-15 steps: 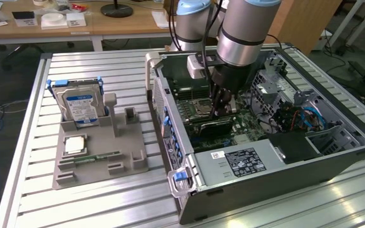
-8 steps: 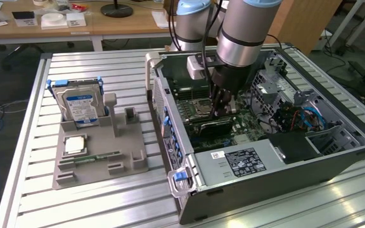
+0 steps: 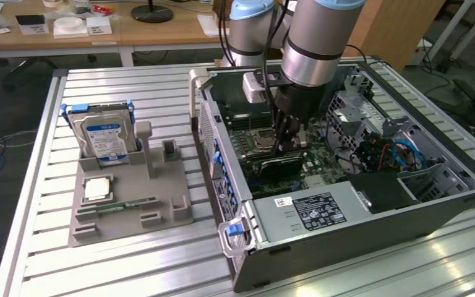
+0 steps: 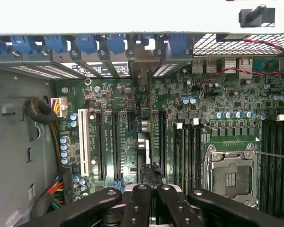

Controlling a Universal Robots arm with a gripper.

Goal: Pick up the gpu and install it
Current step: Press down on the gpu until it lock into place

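Silver-and-grey arm with a black gripper

The arm [image 3: 320, 37] is built of pale grey tubes and polished silver joints, with black cables running alongside. Above the gripper [image 3: 287, 143] sits a white camera block [image 3: 254, 86]; its fingers [image 4: 104, 204] are matt black links with silver pivot screws.

One hard drive [image 3: 106, 139], one computer case [image 3: 370, 204], one gray holder [image 3: 130, 207].
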